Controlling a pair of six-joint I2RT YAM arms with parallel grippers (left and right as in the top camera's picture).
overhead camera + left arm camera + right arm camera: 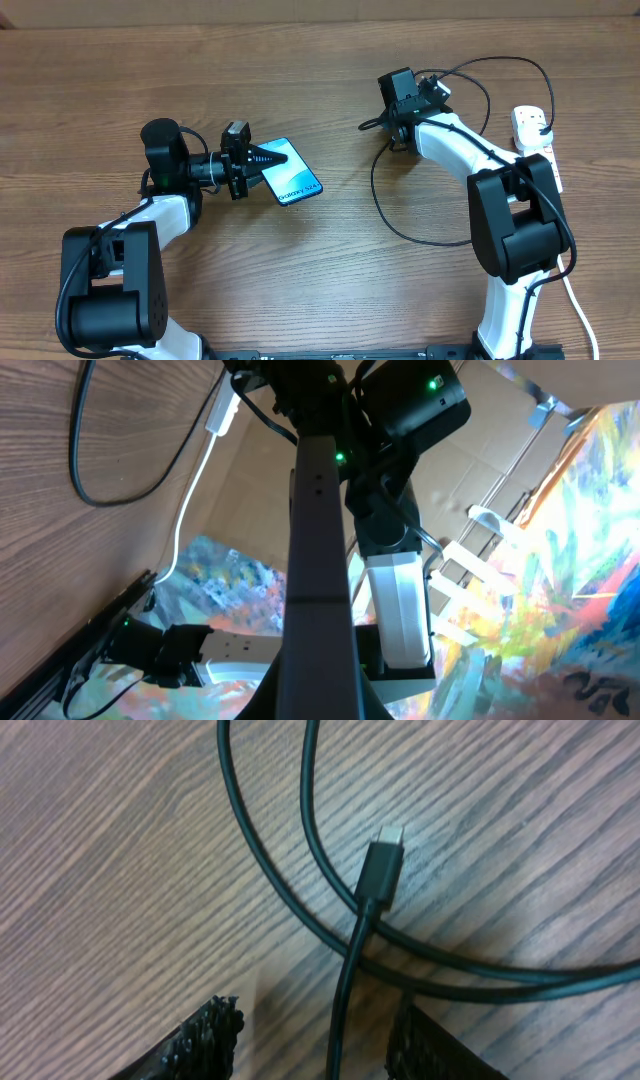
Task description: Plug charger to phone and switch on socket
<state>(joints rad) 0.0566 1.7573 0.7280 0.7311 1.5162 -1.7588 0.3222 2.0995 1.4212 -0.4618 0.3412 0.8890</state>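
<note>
The charger (373, 190) was seen lying loose on the table (300, 60), its thin black cable looped in a wide curve right of centre. Its connector tip (385, 860) was found flat on the wood, laid across two other strands of the same cable and touched by nothing. The right gripper (315, 1025) was held just above it with its jaws spread apart. The lead running back from the tip passed between the two fingertips (205, 1040) without being gripped.

The phone (292, 173) was seen left of centre, well apart from the connector, screen up and lit cyan. It was clamped at one end by the left gripper (265, 159), whose fingers were closed on it (in the left wrist view it showed only as a dark bar, edge-on). It was lifted clear of the table.

The socket (533, 135) was placed at the far right edge, its white cord (580, 310) trailing toward the near side.
</note>
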